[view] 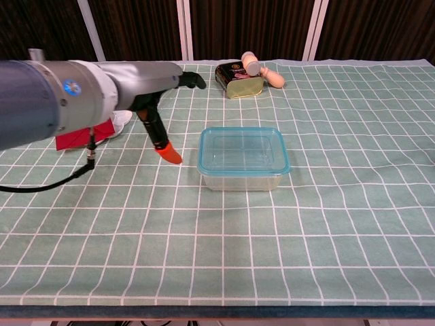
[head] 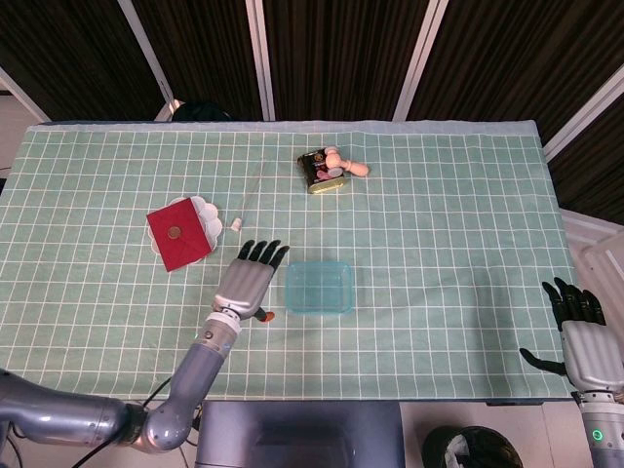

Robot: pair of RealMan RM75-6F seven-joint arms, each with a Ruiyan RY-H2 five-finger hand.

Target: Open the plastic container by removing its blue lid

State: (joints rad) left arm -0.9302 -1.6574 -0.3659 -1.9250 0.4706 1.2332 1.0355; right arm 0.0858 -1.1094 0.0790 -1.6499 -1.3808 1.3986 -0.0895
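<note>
The clear plastic container (head: 318,288) (view: 243,159) with its blue lid on sits in the middle of the green checked table. My left hand (head: 250,281) (view: 160,102) hovers just left of the container, fingers spread and holding nothing, its orange-tipped thumb (view: 168,153) pointing down near the container's left edge without touching it. My right hand (head: 585,342) stays at the table's near right corner, fingers apart and empty; the chest view does not show it.
A red envelope (head: 178,233) lies on a white dish (head: 207,214) to the left. A thin glass tube (head: 248,199) lies to the right of it. A tin (head: 320,171) (view: 238,79) with a wooden peg (head: 345,165) stands at the back centre.
</note>
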